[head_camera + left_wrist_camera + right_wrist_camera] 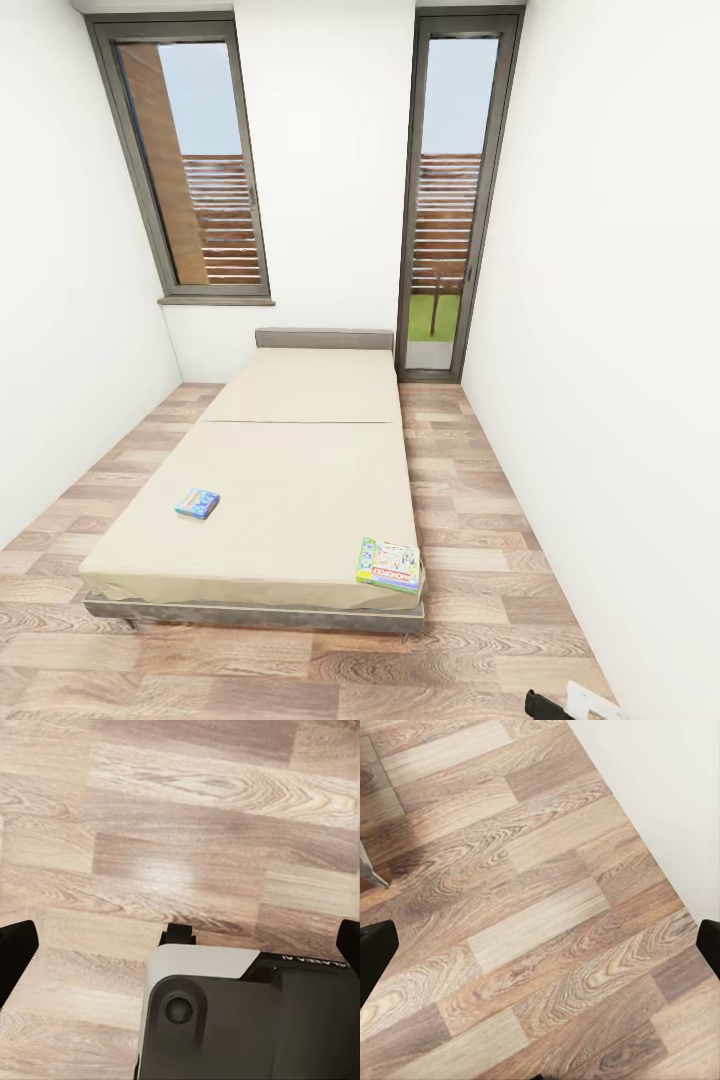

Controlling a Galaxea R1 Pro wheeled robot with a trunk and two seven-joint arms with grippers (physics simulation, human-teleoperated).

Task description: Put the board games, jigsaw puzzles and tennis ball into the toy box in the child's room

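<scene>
The room is narrow with white walls (330, 150) and a wood floor (470, 480) made of brown and tan planks. On the far wall there is a tall window (195, 160) with a dark frame, and beside it a tall glass door (455, 190). Through them you can see a brown slatted fence and a bit of green grass.

A wide low bed (290, 470) sits in the middle of the room. It has a plain beige top, a grey frame and a grey headboard at the far end. Two board games lie on the bed, well apart from each other. The small blue game (197, 503) lies flat near the left side of the bed. The bigger game (389, 565) is pale blue-green with a red logo strip, and it lies flat at the near right corner, just by the edge.

A small black and white bit of the robot (570, 705) peeks in at the bottom right of the head view.

In the left wrist view, the left pincer (180, 945) points down at the floor, with part of the robot's own grey and white body below it. Its two dark fingers (15, 952) sit far apart at the picture's sides, with nothing between them. In the right wrist view, the right pincer (540, 945) also points at the floor near a white wall. Its fingers (375, 956) are spread wide too and hold nothing.
</scene>
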